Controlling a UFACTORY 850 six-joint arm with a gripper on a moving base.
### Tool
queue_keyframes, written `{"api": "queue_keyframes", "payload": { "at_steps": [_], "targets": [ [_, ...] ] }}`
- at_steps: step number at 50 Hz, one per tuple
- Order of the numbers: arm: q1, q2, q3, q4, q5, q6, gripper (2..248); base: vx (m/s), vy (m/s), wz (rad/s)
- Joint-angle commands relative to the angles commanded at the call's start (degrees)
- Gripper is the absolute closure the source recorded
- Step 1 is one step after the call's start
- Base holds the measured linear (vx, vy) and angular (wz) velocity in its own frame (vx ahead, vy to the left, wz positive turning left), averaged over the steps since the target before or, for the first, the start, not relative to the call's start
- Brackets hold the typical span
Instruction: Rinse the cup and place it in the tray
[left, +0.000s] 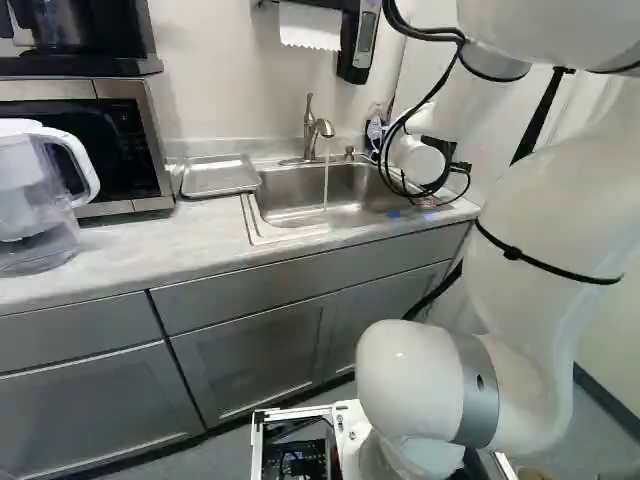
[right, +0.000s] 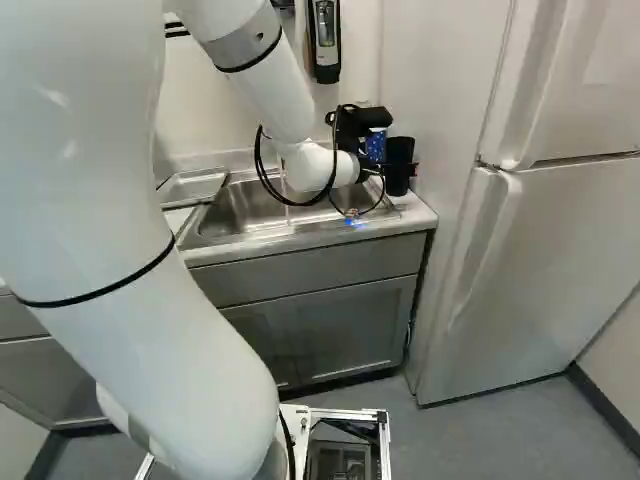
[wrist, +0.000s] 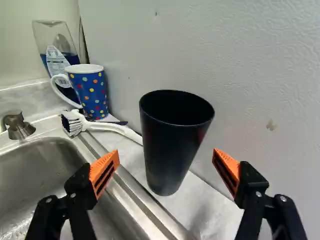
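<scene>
At the right of the sink in the right base view, my gripper (right: 374, 172) reaches toward a tall black cup (right: 400, 158). The wrist view shows the gripper (wrist: 165, 158) open, orange pads wide apart. Upright on the counter strip, the black cup (wrist: 175, 145) stands just ahead of and between the fingers, with a gap on both sides. Beyond it is a blue dotted mug (wrist: 92, 92) with a white handle. Water runs from the faucet (left: 313, 128) into the sink (left: 290, 195). A flat metal tray (left: 219, 177) lies on the counter left of the sink in the left base view.
A white-handled brush (wrist: 112, 127) lies between mug and black cup, along the sink's rim. A soap bottle (wrist: 57, 52) stands behind the mug. The refrigerator (right: 540, 260) rises close beside the cup's strip. A pitcher (left: 35, 200) and microwave (left: 110, 140) stand farther along the counter.
</scene>
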Motion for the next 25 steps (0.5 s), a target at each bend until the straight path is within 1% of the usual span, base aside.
{"api": "queue_keyframes", "payload": {
  "at_steps": [13,25],
  "targets": [
    [-0.03,-0.02,-0.02,0.00,0.00,0.00,3,0.000,0.000,0.000],
    [-0.46,-0.58,-0.60,0.00,0.00,0.00,3,0.000,0.000,0.000]
  ]
}}
